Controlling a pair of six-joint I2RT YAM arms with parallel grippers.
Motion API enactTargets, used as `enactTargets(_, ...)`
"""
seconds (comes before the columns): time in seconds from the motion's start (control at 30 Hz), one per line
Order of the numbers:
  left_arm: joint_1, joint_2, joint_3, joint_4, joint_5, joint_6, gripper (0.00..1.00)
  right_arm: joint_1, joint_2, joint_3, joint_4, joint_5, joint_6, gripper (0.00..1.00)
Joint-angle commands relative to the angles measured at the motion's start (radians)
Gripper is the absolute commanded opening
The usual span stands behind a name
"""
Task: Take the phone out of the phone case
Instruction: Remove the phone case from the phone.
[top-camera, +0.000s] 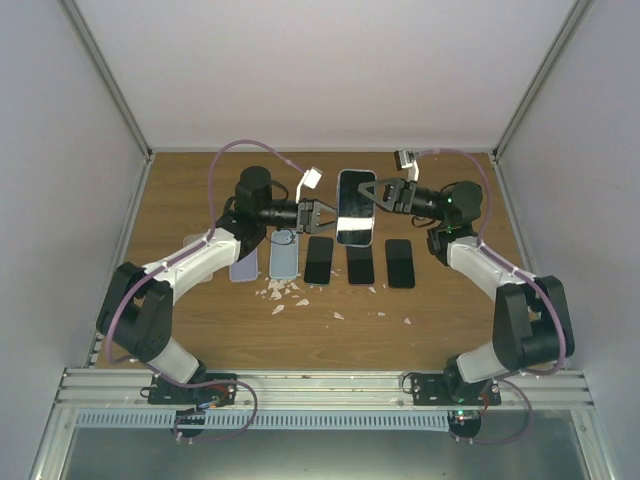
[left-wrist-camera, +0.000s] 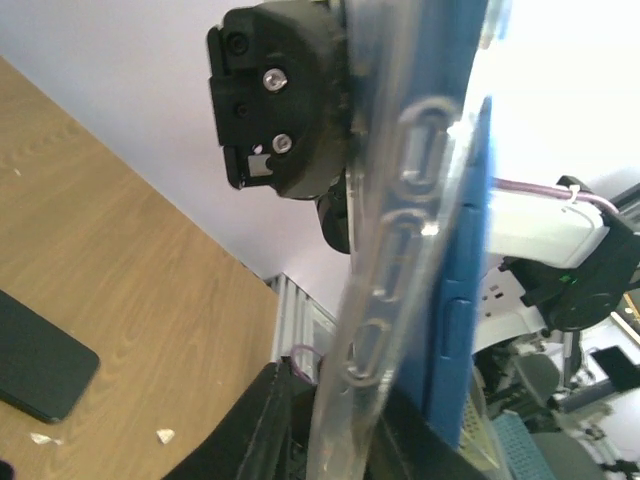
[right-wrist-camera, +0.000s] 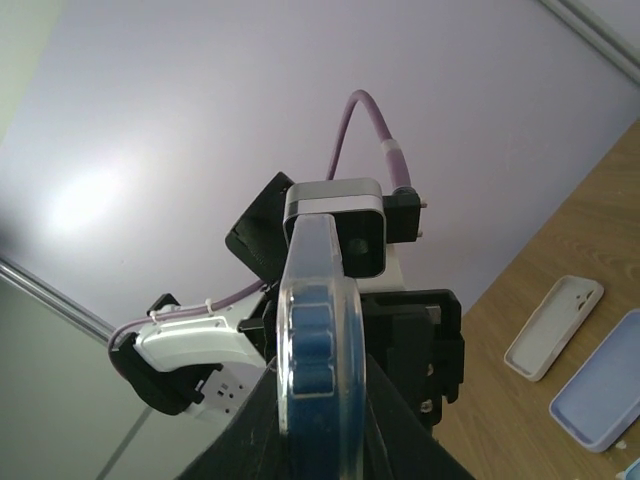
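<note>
As things stand, step: the phone (top-camera: 356, 207) is held up off the table (top-camera: 450, 320) between the two arms, and it sits in its clear phone case (left-wrist-camera: 395, 250). The peeling-off is judged to be only at its start.
Place of the phone: it is in the air over the far part of the table, face turned up toward the overhead camera, with one gripper at each long edge.
Right gripper (top-camera: 383, 195): it is closed tight on the right-hand edge of the phone. In its own wrist view the rounded edge is seen pinched between the fingers.
Left gripper (top-camera: 318, 212): its jaws are drawn narrow about the left-hand edge. In its wrist view the clear rim and the blue side of the phone run down between the fingers. Whether the rim is clamped or only flanked cannot be told.
Fit of the case: the clear rim appears to stand slightly off the blue side, but whether any corner is freed cannot be told.
Next move: a firm hold on the whole cased phone is called for at the left. The right gripper would then open and let go while the phone is held at the left.
On the table below: three dark phones (top-camera: 360, 264) lie in a row, with empty cases (top-camera: 283, 252) beside them.
</note>
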Motion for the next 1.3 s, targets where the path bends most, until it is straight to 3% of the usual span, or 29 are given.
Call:
enactTargets(0.0,-0.003,-0.011,-0.004,0.304,-0.105,-0.151,0.14,0.069,0.059,0.030,-0.056,-0.185,-0.001,0.01)
enactTargets(0.07,0.009,-0.017,-0.031,0.303,-0.111,-0.175,0.06,0.045,0.072,0.062,-0.102,-0.187,-0.033,0.01)
enactTargets(0.13,0.022,-0.021,-0.047,0.284,-0.117,-0.190,0.00,0.013,0.078,0.101,-0.205,-0.186,-0.109,0.11)
enactTargets(0.23,0.044,-0.023,-0.073,0.268,-0.127,-0.225,0.00,-0.042,0.077,0.190,-0.491,-0.179,-0.293,0.29)
enactTargets(0.37,0.070,-0.017,-0.090,0.265,-0.147,-0.276,0.00,-0.102,0.080,0.348,-0.930,-0.125,-0.659,0.58)
enactTargets(0.53,0.079,-0.013,-0.079,0.185,-0.215,-0.308,0.00,-0.135,0.054,0.499,-1.328,0.111,-1.103,0.73)
enactTargets(0.63,0.078,-0.004,-0.021,-0.056,-0.322,-0.304,0.00,-0.080,-0.002,0.519,-1.423,0.362,-1.325,0.75)
enactTargets(0.8,0.074,0.014,0.096,-0.356,-0.572,-0.287,0.00,0.131,-0.025,0.530,-1.508,0.913,-1.583,0.74)
enactTargets(1.03,0.047,0.046,0.170,-0.510,-0.771,-0.258,0.00,0.315,0.023,0.555,-1.578,1.136,-1.655,0.70)
enactTargets(1.27,0.044,0.070,0.190,-0.536,-0.808,-0.283,0.00,0.436,0.026,0.492,-1.527,1.236,-1.694,0.62)
